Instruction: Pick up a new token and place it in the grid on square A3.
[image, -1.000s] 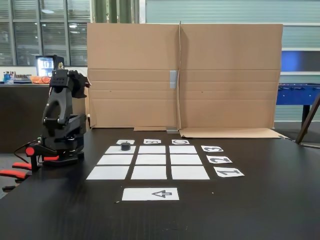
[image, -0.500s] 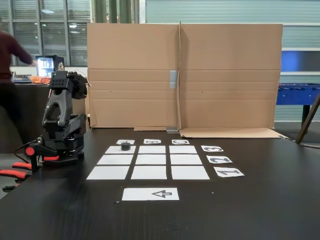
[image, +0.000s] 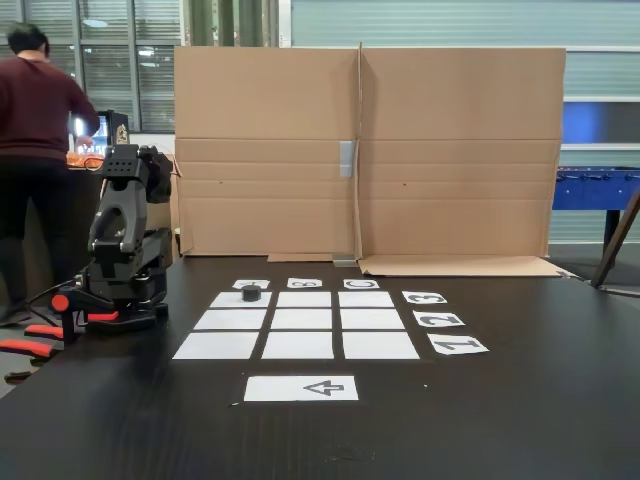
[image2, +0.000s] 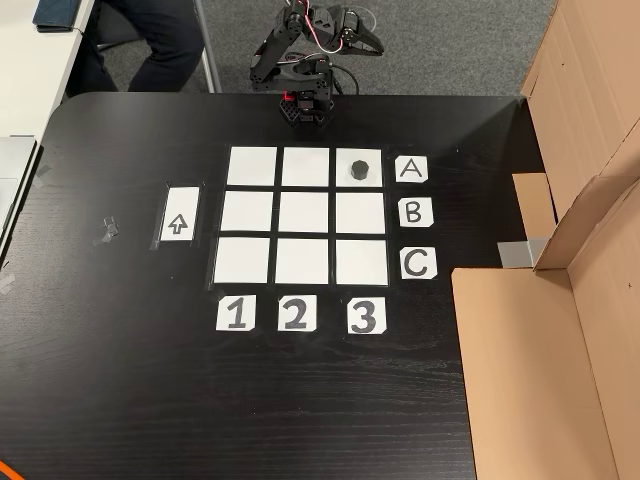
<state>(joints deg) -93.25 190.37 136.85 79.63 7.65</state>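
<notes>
A small matte black puck, the token, is sitting on square A3, a plain white paper rectangle at the corner of the grid. The grid is nine flat white sheets in a three-by-three array on the dark, smooth table, which is round-cornered in the other view. In that view the token is lying in the row beside the small white label card "A" and in the column above the card "3". A wider white sheet printed with an arrow is lying apart from the grid on its far side from the letters. Creased brown cardboard panels are standing behind the table.

Compared with a second ago, a person in a dark red top is now standing at the counter behind the arm; half a second ago only an arm and shoulder showed at the left edge. The token and the papers are lying where they were.

The black robot arm is sitting folded over its base at the table edge, well apart from the token. Its gripper is probably tucked in at the top of the fold, holding nothing I can see; how far its jaws are parted I cannot tell.
</notes>
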